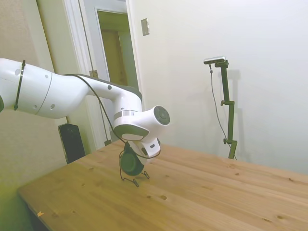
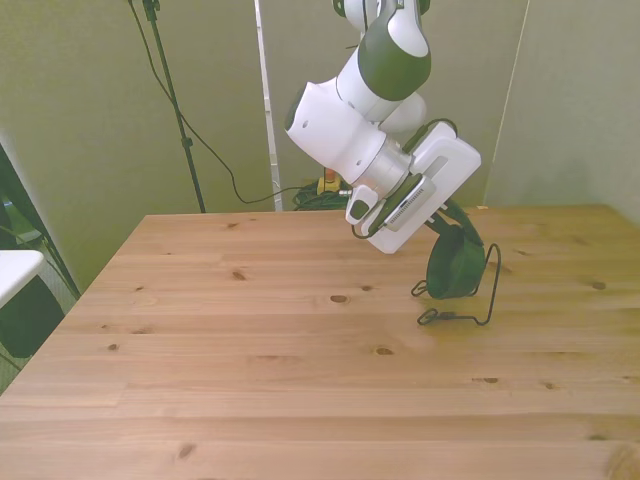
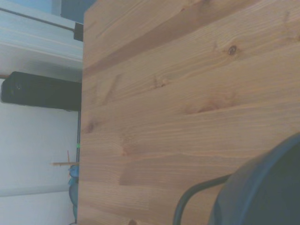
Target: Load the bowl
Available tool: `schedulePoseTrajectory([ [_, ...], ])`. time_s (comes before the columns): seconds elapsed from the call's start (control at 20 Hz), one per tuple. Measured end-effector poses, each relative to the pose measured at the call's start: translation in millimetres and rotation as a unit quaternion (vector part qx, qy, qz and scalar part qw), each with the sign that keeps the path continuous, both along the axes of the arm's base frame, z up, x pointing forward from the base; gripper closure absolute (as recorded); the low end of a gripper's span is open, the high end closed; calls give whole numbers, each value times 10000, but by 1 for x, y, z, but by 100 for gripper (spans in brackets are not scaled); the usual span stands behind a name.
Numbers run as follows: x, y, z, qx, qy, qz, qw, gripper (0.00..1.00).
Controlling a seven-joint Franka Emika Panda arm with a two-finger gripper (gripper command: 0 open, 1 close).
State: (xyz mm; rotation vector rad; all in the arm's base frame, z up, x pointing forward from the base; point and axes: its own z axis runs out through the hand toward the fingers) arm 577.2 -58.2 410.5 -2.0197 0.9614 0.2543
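The dark green bowl (image 2: 455,268) stands on its edge inside the thin black wire rack (image 2: 487,300) on the wooden table (image 2: 250,330), toward the front view's right. My gripper (image 2: 455,232) comes down at a slant onto the bowl's upper rim and looks shut on it, its dark fingers merging with the bowl. In the side view the bowl (image 1: 131,162) hangs just under the white hand, with the gripper (image 1: 129,150) at its top and the rack (image 1: 136,179) beneath it. The wrist view catches the bowl (image 3: 265,187) and one rack wire (image 3: 187,199) in a corner.
Bare wooden table (image 1: 202,192) stretches all around the rack. A black box (image 1: 72,142) stands off the table's far edge near the doorway. Cables and a thin stand (image 2: 175,100) are behind the table in the front view.
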Motion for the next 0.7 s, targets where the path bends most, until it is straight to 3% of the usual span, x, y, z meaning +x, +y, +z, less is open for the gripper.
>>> schedulePoseTrajectory([
  [0.7,-1,-4,-15,-131,67,-72,9999,100],
])
